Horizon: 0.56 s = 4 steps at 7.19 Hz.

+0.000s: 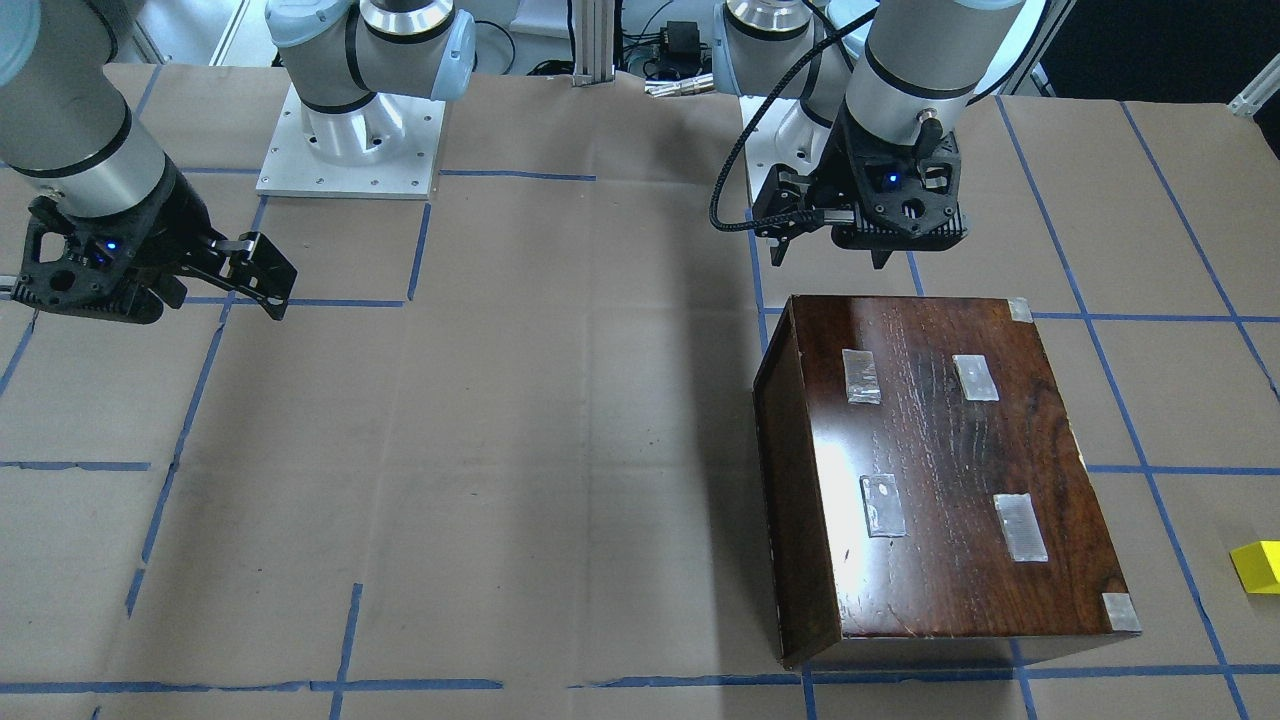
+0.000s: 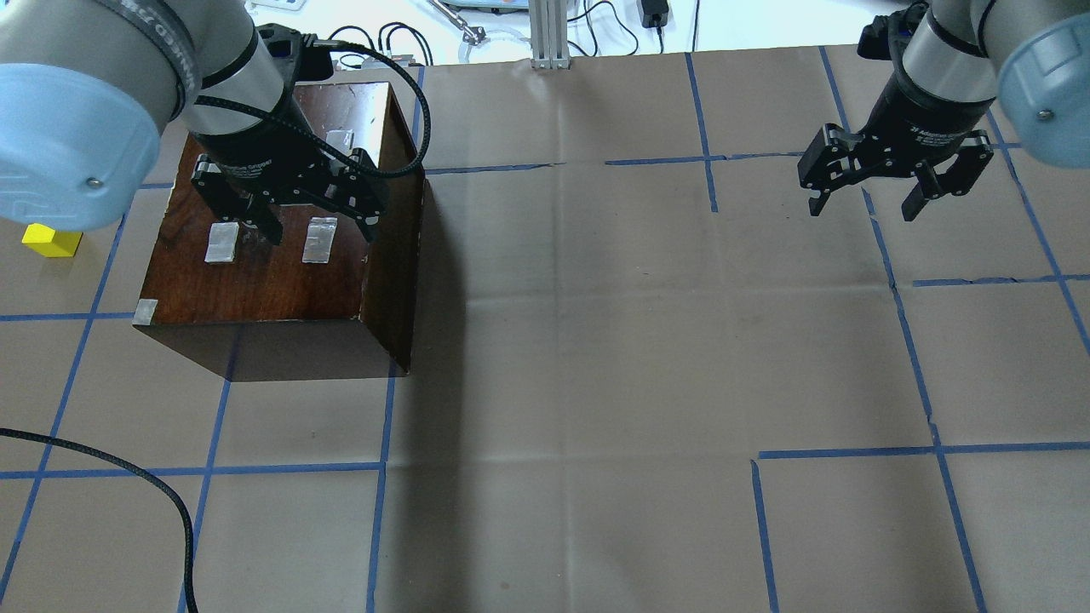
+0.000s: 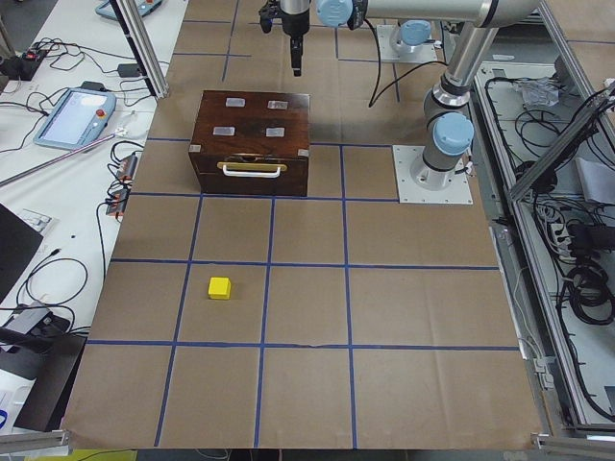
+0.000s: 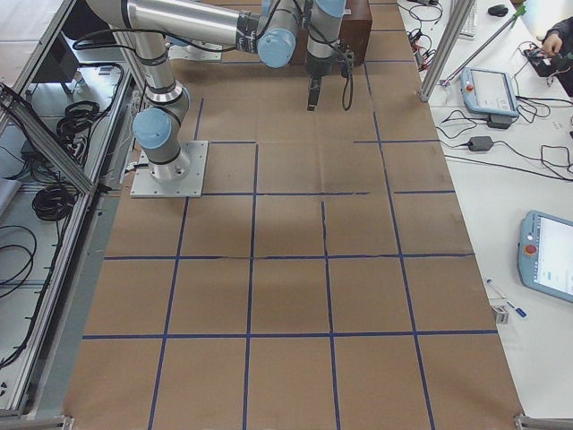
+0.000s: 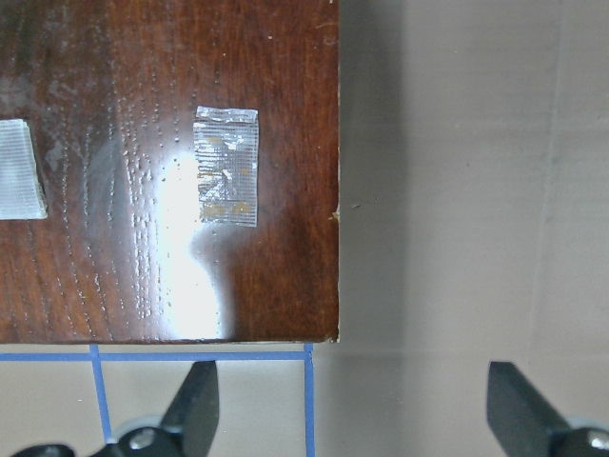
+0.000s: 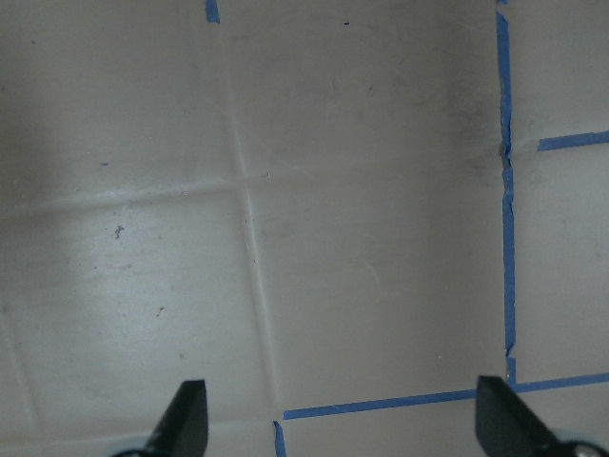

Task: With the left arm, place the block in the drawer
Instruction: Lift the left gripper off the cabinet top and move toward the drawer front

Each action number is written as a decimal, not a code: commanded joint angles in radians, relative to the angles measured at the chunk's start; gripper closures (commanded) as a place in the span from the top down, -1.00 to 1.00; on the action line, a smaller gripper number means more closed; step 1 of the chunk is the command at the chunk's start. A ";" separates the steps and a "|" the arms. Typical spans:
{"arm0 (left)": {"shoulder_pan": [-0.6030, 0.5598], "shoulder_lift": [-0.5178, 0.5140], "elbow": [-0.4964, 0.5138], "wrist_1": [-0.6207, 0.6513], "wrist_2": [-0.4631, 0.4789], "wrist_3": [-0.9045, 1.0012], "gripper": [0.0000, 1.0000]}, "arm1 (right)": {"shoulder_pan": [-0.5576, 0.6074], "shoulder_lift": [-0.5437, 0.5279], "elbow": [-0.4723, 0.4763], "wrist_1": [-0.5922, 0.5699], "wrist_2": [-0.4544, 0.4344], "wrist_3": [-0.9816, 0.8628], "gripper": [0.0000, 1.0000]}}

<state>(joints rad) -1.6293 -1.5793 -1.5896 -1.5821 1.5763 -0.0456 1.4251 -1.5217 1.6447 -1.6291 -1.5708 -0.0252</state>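
The yellow block [image 2: 53,240] lies on the paper to the left of the dark wooden box [image 2: 281,264]; it also shows in the front view [image 1: 1258,566] and the left view [image 3: 220,287]. The drawer is shut. Only its dark front panel with a pale handle [image 3: 252,171] shows, and its pale tray is hidden. My left gripper [image 2: 322,228] is open and empty above the box's robot-side edge, near its inner corner [image 5: 328,328]. My right gripper [image 2: 864,204] is open and empty over bare paper, far to the right.
Several tape patches [image 1: 861,376] lie on the box's top. A loose black cable [image 2: 162,502] loops over the table's near left. Blue tape lines [image 2: 383,426] cross the brown paper. Pendants and cables [image 3: 77,110] lie beyond the table's far edge.
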 commanded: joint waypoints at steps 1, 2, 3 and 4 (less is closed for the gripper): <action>0.000 -0.004 0.009 0.001 0.001 0.000 0.99 | 0.000 0.000 0.001 0.000 0.000 -0.001 1.00; 0.002 0.002 0.003 -0.001 0.002 0.000 0.99 | 0.000 0.000 0.001 0.000 0.000 -0.001 1.00; 0.012 0.002 0.002 0.001 0.002 0.001 0.99 | 0.000 0.000 0.001 0.000 0.000 0.001 1.00; 0.029 0.004 0.006 -0.001 0.004 0.001 0.99 | 0.000 0.000 0.001 0.000 0.000 -0.001 1.00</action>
<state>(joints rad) -1.6167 -1.5772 -1.5854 -1.5822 1.5786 -0.0450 1.4251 -1.5217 1.6459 -1.6291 -1.5708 -0.0254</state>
